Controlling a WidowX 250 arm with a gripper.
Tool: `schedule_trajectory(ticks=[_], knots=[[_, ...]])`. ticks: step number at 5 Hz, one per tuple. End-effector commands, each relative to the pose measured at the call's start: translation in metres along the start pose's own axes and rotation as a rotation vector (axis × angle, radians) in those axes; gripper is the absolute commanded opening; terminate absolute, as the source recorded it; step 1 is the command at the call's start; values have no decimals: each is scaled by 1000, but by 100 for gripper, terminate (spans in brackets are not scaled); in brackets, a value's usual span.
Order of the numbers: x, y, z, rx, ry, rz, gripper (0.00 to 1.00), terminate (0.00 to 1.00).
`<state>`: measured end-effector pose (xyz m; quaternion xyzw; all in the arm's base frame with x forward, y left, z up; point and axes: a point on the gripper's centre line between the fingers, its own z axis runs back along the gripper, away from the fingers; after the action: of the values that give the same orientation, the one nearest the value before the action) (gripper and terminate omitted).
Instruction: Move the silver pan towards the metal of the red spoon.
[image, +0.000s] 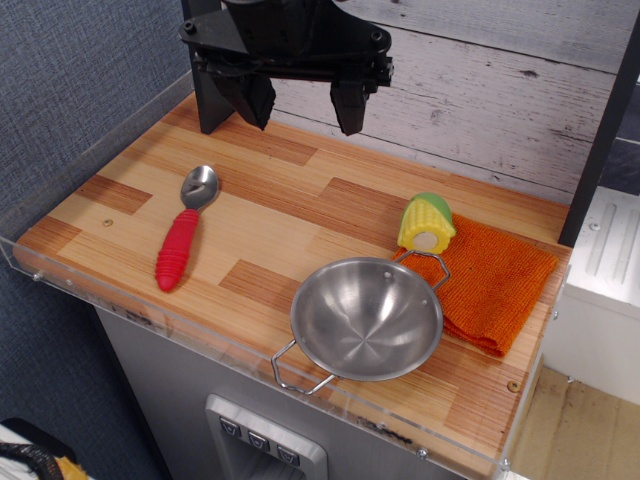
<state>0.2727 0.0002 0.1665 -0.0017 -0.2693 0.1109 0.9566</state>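
Note:
The silver pan (366, 318) sits upright near the front edge of the wooden counter, right of centre, with one wire handle toward the front left and one toward the back right. The red spoon (184, 237) lies at the left, its red ribbed handle toward the front and its metal bowl (200, 186) toward the back. My gripper (302, 108) hangs high over the back of the counter, open and empty, well away from both the pan and the spoon.
An orange cloth (495, 280) lies at the right, partly under the pan's back handle. A yellow toy corn (426, 224) stands on the cloth's back left corner. A clear plastic rim (60, 285) edges the counter. A grey plank wall (480, 90) stands behind.

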Motion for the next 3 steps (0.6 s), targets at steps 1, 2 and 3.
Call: schedule_trajectory(ticks=[1, 2, 3], knots=[[0, 0, 0, 0, 0, 0, 100, 0], [4, -9, -3, -75, 3, -100, 100, 0], [8, -37, -8, -177, 31, -214, 100, 0]])
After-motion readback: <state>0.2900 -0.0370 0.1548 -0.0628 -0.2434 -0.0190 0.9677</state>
